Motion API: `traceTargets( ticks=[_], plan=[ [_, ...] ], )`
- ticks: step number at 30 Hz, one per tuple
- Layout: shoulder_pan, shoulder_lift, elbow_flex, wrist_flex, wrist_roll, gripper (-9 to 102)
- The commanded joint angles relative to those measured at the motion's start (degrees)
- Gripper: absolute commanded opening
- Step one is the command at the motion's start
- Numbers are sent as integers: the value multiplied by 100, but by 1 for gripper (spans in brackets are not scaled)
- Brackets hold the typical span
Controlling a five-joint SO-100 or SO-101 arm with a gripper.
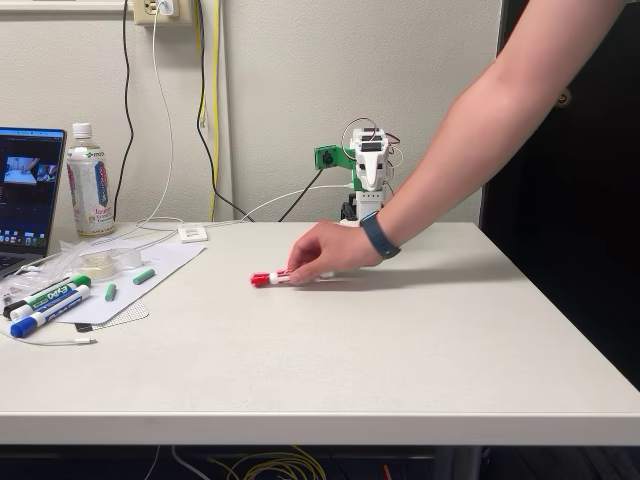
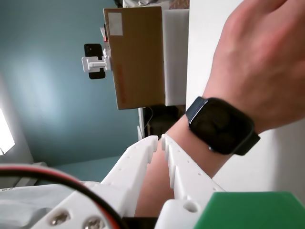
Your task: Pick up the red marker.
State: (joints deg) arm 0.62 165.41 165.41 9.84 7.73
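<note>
A person's hand (image 1: 322, 252) rests on the red marker (image 1: 272, 277) mid-surface (image 1: 400, 340); the claw (image 2: 159, 139) — tips together, gripping nothing — sits back by the wall; picking hasn't begun — it must open and reach forward.

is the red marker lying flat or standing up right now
Lying flat. In the fixed view the red marker rests lengthwise on the table, red cap pointing left, with a person's hand over its other end.

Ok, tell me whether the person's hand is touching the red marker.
Touching. In the fixed view the person's hand rests on the table with its fingers covering the red marker, whose red cap end sticks out to the left.
</note>
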Motion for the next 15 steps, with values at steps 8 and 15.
traceTargets(
  ticks=[8,15],
  plan=[
    [141,-158,-158,229,79,0],
    [97,501,-70,826,123,0]
  ],
)
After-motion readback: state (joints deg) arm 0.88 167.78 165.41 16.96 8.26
